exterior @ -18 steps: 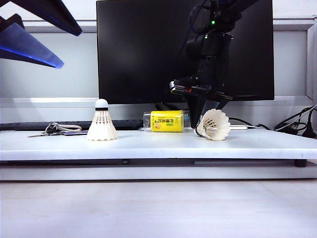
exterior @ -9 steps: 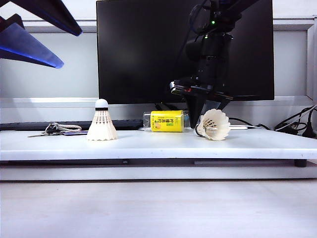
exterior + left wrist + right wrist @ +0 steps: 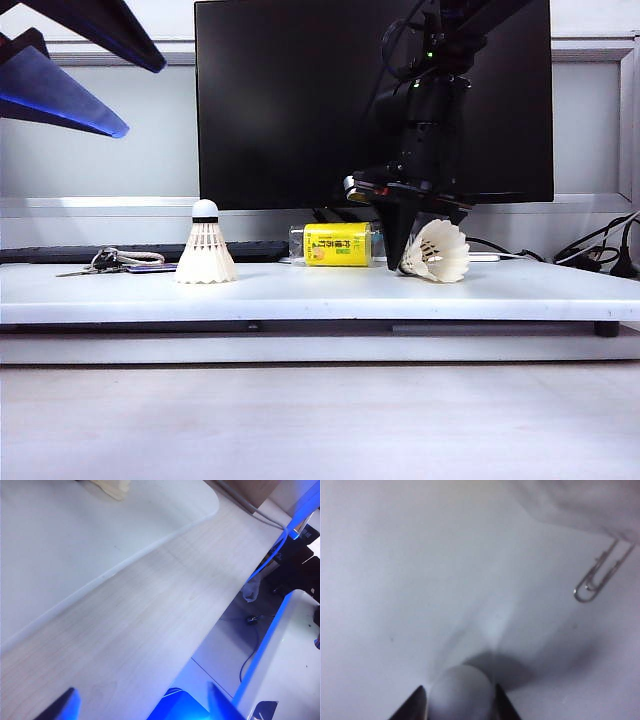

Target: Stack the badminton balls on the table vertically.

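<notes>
One badminton ball (image 3: 205, 255) stands upright, cork up, on the left part of the white table (image 3: 300, 290); its skirt edge (image 3: 112, 486) shows in the left wrist view. The other badminton ball (image 3: 438, 250) lies tilted on its side at the right. My right gripper (image 3: 402, 252) comes down behind it, and its two fingertips press on the rounded white cork (image 3: 462, 692) between them. My left gripper (image 3: 60, 60) hangs high at the upper left, far from both. In its wrist view the left gripper (image 3: 142, 710) stands wide open with nothing between its fingers.
A yellow-labelled bottle (image 3: 338, 244) lies between the two shuttlecocks, in front of the black monitor (image 3: 290, 100). Keys (image 3: 110, 262) rest at the back left and cables (image 3: 600, 250) at the back right. A paper clip (image 3: 600, 575) lies on the table near the right gripper.
The right gripper has shifted slightly to the right, and the lying badminton ball has moved and tilted a little with it. The left arm has kept still.
</notes>
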{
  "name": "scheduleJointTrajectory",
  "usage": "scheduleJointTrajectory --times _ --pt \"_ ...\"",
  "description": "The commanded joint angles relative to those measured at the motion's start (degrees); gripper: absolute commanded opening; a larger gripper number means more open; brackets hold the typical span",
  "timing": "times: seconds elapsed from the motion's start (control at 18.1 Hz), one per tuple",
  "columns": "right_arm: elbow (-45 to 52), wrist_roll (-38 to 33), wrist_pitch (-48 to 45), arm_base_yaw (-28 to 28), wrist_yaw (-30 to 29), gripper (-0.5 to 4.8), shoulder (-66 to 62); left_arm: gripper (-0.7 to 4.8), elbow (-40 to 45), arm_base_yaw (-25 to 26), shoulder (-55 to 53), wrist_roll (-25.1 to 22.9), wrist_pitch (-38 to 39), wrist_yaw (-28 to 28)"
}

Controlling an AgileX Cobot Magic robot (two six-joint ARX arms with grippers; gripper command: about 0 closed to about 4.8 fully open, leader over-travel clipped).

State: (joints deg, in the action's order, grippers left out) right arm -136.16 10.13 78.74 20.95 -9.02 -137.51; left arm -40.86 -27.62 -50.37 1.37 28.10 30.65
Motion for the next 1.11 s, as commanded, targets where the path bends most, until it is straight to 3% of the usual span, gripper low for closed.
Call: scheduleJointTrajectory --times 0.06,1.0,1.11 --pt "-0.1 0.0 -0.7 0.2 -0.1 1.65 0.3 3.4 -0.2 0.0 0.1 -0.1 -0.3 0.4" --pt "-0.6 -0.1 -2.8 0.2 -0.2 1.34 0.3 3.4 -0.2 0.0 0.1 -0.1 -0.3 0.4" --pt "-0.7 -0.5 -3.5 0.2 -3.1 1.34 0.5 3.4 -0.2 0.0 0.1 -0.1 -0.4 0.4"
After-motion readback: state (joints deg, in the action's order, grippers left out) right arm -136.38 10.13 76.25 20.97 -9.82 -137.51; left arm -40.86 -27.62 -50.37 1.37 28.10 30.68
